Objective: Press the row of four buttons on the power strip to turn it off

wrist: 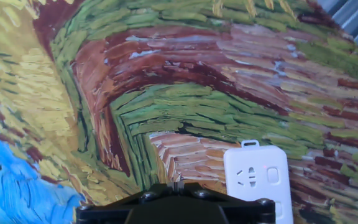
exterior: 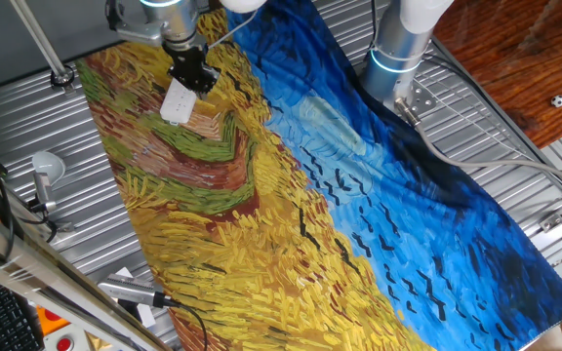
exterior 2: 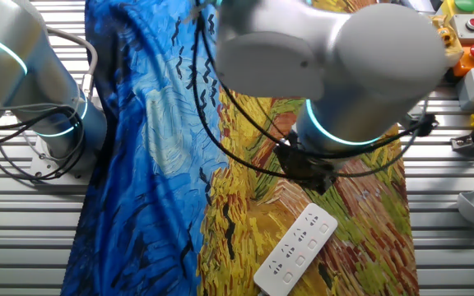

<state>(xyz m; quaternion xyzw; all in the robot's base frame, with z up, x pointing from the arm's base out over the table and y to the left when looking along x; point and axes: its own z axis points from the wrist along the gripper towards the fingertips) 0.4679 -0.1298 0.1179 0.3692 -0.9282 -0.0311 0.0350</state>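
Gripper (exterior: 191,76) hangs over one end of the power strip (exterior 2: 296,248), with its fingers closed.
Painted cloth (exterior: 359,195) covers the surface, and the white strip lies loose on it; I judge that an off-centre push could slide the strip or miss a button (wrist: 273,175). The views show the fingers above the strip, so there is no contact.

A painted cloth (exterior: 291,185) covers the ribbed table (exterior: 515,136), bearing the power strip (exterior 2: 296,248).

No text, brand or number is legible; the power strip (exterior 2: 296,249) shows only unreadable grey marks.
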